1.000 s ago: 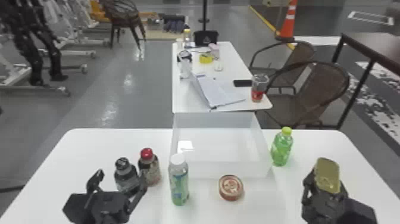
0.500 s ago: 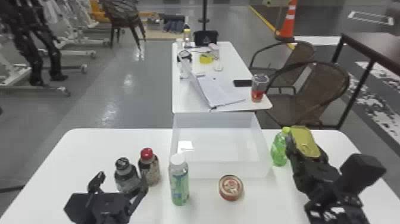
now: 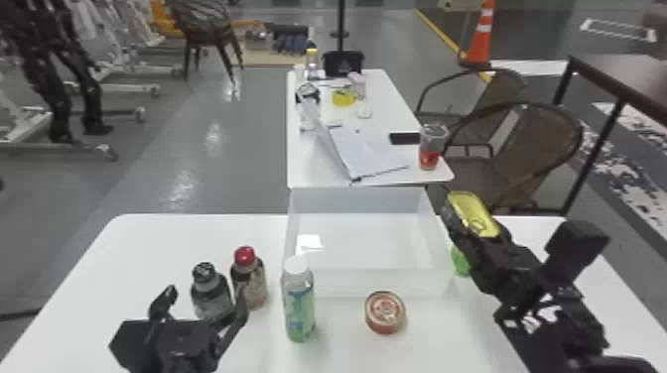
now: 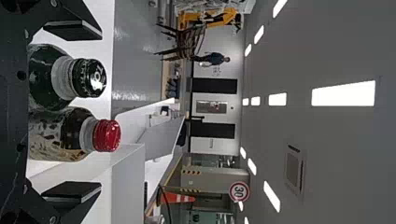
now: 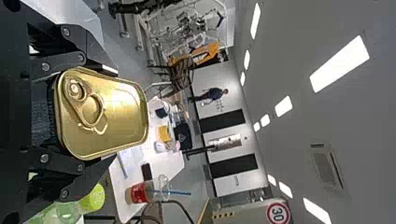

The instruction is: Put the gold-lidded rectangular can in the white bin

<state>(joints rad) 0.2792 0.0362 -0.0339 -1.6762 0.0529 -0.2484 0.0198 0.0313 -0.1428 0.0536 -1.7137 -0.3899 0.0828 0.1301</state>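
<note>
On your left, the left gripper [image 3: 206, 297] has its fingers spread, holding nothing. The black-capped bottle [image 3: 209, 292] stands just beyond them, in line with their gap, with the red-capped bottle [image 3: 250, 283] beside it on the right. The white-capped bottle [image 3: 299, 308] stands upright to the right of those fingers. Between your two sets of fingers are the white bin [image 3: 372, 282] and, on its near side, the round tin [image 3: 385, 312] on the table [image 3: 439, 342]. The green bottle [image 3: 460, 263] is partly hidden behind your right gripper [image 3: 475, 230], whose fingers pinch the gold-lidded rectangular can [image 3: 469, 209] by its sides, raised near the bin's right wall; its lid faces the wrist camera.
</note>
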